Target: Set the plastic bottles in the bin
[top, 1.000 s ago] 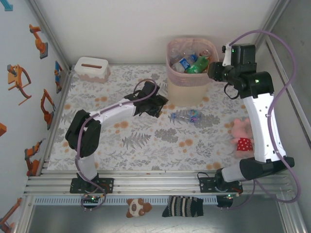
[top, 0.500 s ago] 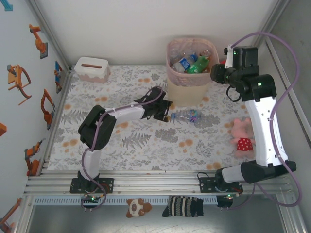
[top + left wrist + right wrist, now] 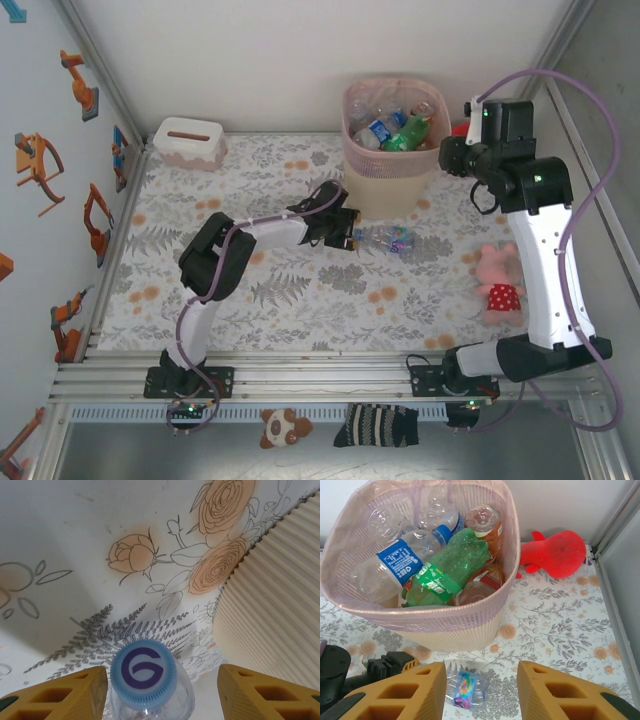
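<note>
Top looks down — wrist views share 1 bottle (image 3: pixel 143 670).

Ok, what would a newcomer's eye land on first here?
The pink-beige bin at the far side of the table is packed full, with a green bottle on top. Next comes the lone clear bottle lying in front of it, its blue cap between the open left fingers. A red toy lies just right of the bin.
</note>
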